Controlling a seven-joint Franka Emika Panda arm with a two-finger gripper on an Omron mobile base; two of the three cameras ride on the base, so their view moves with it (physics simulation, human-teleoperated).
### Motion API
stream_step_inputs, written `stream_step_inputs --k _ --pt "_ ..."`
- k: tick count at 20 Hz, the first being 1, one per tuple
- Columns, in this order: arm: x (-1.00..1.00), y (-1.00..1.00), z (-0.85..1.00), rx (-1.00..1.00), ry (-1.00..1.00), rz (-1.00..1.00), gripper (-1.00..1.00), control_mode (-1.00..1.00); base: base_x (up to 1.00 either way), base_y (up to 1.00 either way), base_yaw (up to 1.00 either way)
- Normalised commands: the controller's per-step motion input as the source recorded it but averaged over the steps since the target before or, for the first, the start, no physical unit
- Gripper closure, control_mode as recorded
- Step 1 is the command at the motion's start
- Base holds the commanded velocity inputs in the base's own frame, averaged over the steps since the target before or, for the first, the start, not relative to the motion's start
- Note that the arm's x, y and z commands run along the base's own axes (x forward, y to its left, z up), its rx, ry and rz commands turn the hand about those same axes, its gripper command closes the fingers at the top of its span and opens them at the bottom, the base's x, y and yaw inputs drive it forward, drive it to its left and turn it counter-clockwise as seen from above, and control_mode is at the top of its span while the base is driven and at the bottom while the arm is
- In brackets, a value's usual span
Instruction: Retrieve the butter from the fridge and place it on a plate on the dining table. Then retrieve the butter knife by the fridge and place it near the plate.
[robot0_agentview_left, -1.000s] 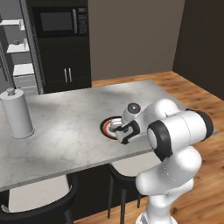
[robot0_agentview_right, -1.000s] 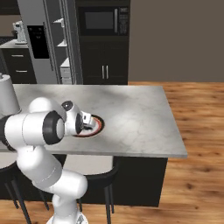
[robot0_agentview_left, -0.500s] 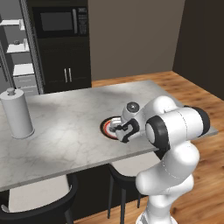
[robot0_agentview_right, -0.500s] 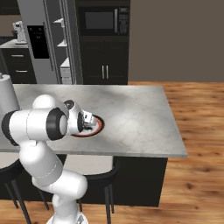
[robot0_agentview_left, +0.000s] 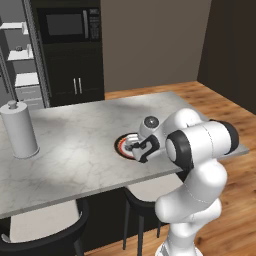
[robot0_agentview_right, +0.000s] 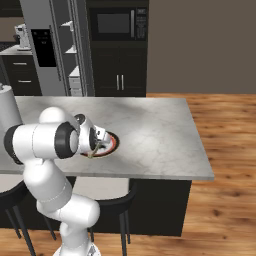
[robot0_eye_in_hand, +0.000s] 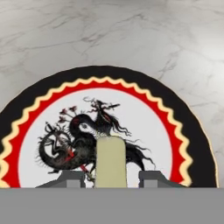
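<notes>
Table (robot0_agentview_left: 75, 145): marble top across mid-frame, wide bare room behind and beside the plate; near edge runs just below the plate.
Plate (robot0_eye_in_hand: 39, 113): lower centre of the hand view, set near the table's front edge.
Gripper (robot0_eye_in_hand: 110, 177): low over the plate, fingertips (robot0_eye_in_hand: 70, 178) standing clear of the butter on both sides, jaws apparently released.
Butter (robot0_eye_in_hand: 110, 162): lies on the plate's centre. Butter step looks nearly done; the knife is left.
</notes>
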Motion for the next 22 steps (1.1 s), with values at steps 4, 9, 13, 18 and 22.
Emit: stream_step_inputs --k 4,9,13,18,22 --pt "0.05 0.0 0.0 0.0 0.0 0.0 -1.0 -1.0 0.0 0.0 0.0" --pt "0.0 0.0 0.0 0.0 0.0 0.0 -1.0 -1.0 0.0 0.0 0.0" --pt "0.02 0.0 0.0 0.0 0.0 0.0 -1.0 -1.0 0.0 0.0 0.0" --pt "-0.06 -0.01 0.12 0.0 0.07 -0.02 -1.0 -1.0 0.0 0.0 0.0" --pt "-0.59 -0.09 0.88 0.0 0.08 0.0 -1.0 -1.0 0.0 0.0 0.0"
